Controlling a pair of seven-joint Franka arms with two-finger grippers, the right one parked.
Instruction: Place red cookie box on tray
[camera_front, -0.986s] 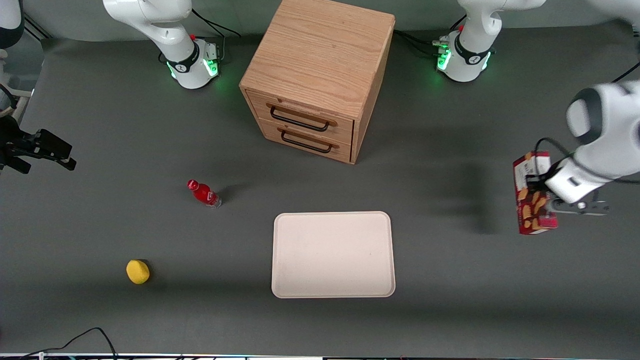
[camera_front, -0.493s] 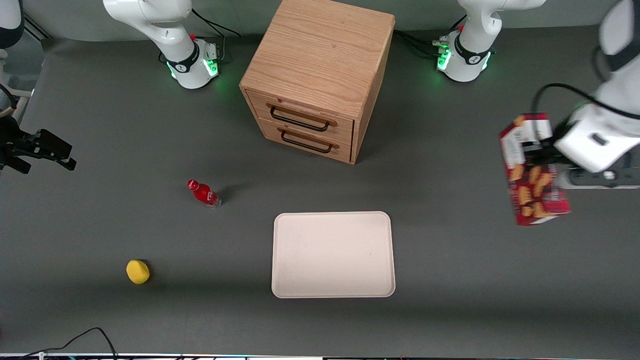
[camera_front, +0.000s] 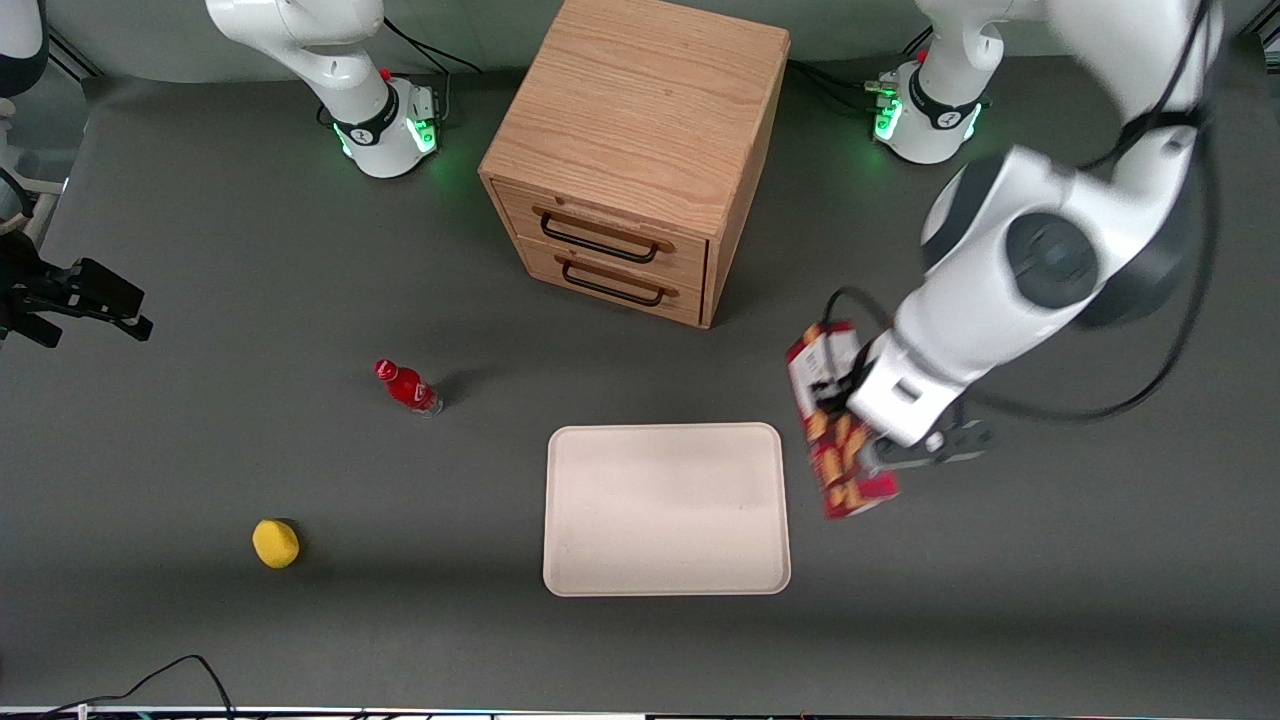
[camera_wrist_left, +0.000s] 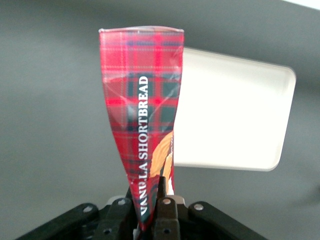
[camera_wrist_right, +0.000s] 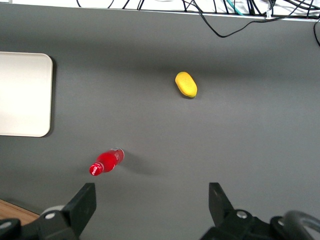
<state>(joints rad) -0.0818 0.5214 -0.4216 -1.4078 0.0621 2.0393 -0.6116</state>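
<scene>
The gripper (camera_front: 868, 452) hangs above the surface (camera_front: 1000, 600) just beside the tray (camera_front: 665, 510), at the working arm's end, its jaws clamped on the box (camera_front: 835, 425), held in the air.

— Gripper (camera_front: 868, 452)? Clamped on red cookie box (camera_front: 838, 425), held above bare table just beside tray (camera_front: 665, 508), on working arm's side.

— Between box and tray? Only open mat.

— On tray? Nothing; whole surface free.

— Nearby obstacles? Wooden drawer cabinet (camera_front: 633, 160), farther from front camera than tray. Red bottle (camera_front: 406, 386) and yellow object (camera_front: 275, 543) well apart, toward parked arm's end.
</scene>
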